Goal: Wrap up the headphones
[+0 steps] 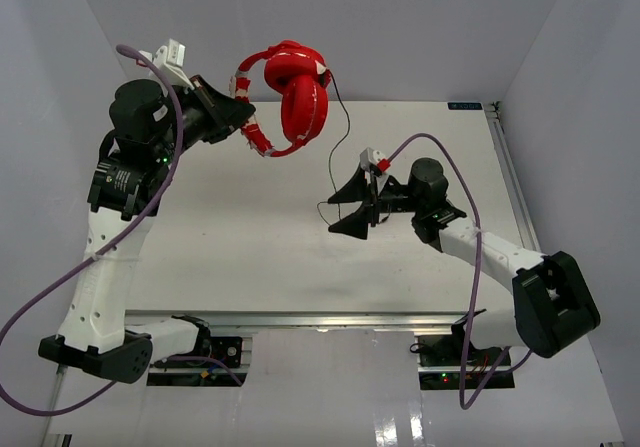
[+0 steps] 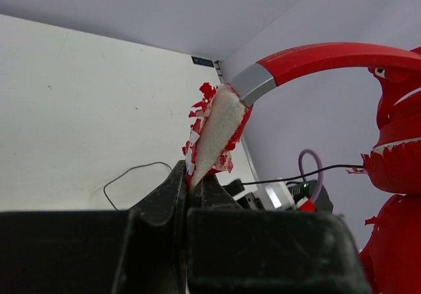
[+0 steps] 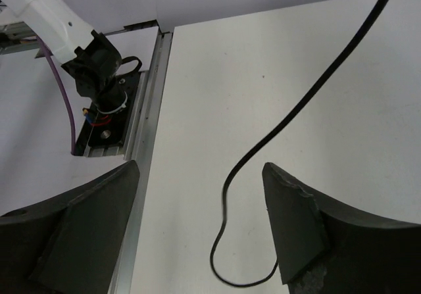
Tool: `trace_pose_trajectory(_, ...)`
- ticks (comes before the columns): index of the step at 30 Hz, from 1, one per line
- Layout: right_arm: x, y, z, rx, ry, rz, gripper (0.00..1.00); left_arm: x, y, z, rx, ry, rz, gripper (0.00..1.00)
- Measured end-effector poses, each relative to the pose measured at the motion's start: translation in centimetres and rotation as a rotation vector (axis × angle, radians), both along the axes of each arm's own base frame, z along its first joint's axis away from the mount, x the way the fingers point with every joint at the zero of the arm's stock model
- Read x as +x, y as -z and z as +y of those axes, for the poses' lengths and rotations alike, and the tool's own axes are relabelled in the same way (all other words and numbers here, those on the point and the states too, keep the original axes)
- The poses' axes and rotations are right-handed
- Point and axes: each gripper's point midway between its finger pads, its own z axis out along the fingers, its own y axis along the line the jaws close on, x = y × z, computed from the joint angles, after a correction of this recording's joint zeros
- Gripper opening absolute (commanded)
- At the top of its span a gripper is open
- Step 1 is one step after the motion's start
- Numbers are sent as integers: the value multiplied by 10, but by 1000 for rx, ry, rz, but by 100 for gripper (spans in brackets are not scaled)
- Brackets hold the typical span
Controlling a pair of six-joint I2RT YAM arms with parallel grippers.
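top external shows the left gripper (image 1: 245,117) clamped on the headband of the headphones (image 1: 298,95), holding them in the air above the far left part of the counter (image 1: 230,247). the two red cups hang together just right of that gripper. the thin black cable (image 1: 347,122) drops from the cups to the counter, where it loops beside the right gripper (image 1: 347,210). in the left wrist view the left gripper (image 2: 191,187) pinches the torn white padding (image 2: 214,133) of the headband. the right wrist view has the right gripper (image 3: 200,170) spread wide over the counter, with the cable (image 3: 289,116) running down between its fingers; whether it touches either finger i cannot tell.
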Motion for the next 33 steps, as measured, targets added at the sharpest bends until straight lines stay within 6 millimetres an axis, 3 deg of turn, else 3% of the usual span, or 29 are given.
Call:
trace_pose_trajectory(4,-18,15,-7,-29,-14,1,62,9,-8,5,-21,-53,-12,0)
trace_pose_trajectory(10,-34,16,-5,-39,-54,-31,45,28,-3,7,-51,-108,13,0)
trace_pose_trajectory(17,-40,22,-3,-56,-79,-20,10,39,1,6,-73,-131,33,0)
trace_pose_trajectory(23,-26,28,-5,-154,-13,-37,8,56,2,8,-76,-166,7,0)
trace_pose_trajectory(26,-6,25,-11,-272,80,-100,8,79,24,5,-60,-194,29,0)
trace_pose_trajectory(28,8,22,-19,-371,148,-157,8,101,51,1,-27,-213,69,0)
trace_pose_trajectory(33,47,30,-68,-693,399,-393,8,151,159,-27,175,-234,214,0)
